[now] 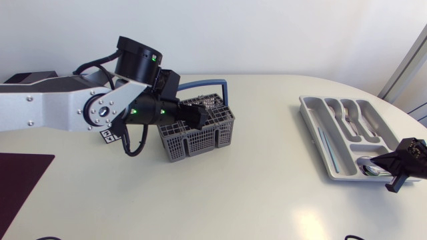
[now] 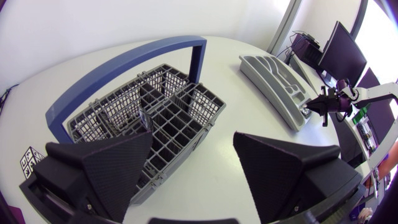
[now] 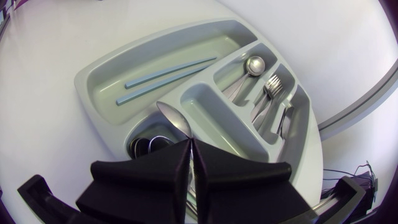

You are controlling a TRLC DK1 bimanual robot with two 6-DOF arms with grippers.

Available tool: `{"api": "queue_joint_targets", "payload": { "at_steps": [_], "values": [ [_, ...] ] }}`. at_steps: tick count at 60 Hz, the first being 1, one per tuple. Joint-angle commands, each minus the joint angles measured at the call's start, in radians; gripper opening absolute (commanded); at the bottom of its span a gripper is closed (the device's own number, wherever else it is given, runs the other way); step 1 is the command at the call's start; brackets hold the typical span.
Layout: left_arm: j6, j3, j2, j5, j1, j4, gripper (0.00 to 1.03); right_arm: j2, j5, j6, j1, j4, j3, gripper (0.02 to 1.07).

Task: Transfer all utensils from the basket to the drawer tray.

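left pincer (image 2: 193, 138) spread wide over basket (image 2: 155, 106) | right pincer (image 3: 189, 146) clamped on held spoon (image 3: 174, 118) above tray (image 3: 93, 81) end slot | tray holds two blue sticks (image 3: 165, 78), second spoon (image 3: 252, 65), fork (image 3: 270, 87) | basket and tray well apart on surface (image 1: 267, 193) | tag (image 1: 107, 137) beside basket, dark mat (image 1: 20, 177) at corner

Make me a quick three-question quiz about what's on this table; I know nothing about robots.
1. True or false: the left gripper is open at the basket.
2. What does the right gripper hold? A) a fork B) a spoon C) a knife
3. Fill in: the two pale blue sticks lie in the tray's ____ compartment.

Key: 1 true; 2 B; 3 longest.
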Motion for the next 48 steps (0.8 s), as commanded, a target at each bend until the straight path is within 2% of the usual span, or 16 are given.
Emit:
{"api": "queue_joint_targets", "payload": {
  "at_steps": [1, 8, 20, 38, 48],
  "values": [
    [-0.003, -0.024, 0.014, -0.007, -0.01, 0.008, 0.91, -0.022, -0.022, -0.045, -0.02, -0.044, 0.031, 0.07],
    [-0.003, -0.022, 0.011, -0.007, -0.01, 0.008, 0.91, -0.022, -0.054, -0.077, -0.043, -0.123, 0.076, 0.07],
    [-0.003, -0.024, 0.01, -0.007, -0.008, 0.008, 0.91, 0.009, -0.058, -0.278, -0.069, -0.308, 0.166, 0.07],
    [-0.003, -0.024, 0.011, -0.007, -0.01, 0.008, 0.91, 0.104, 0.055, -0.519, -0.068, -0.448, 0.26, 0.07],
    [-0.001, -0.024, 0.013, -0.007, -0.012, 0.008, 0.91, 0.113, 0.106, -0.551, -0.049, -0.449, 0.266, 0.07]
  ]
}}
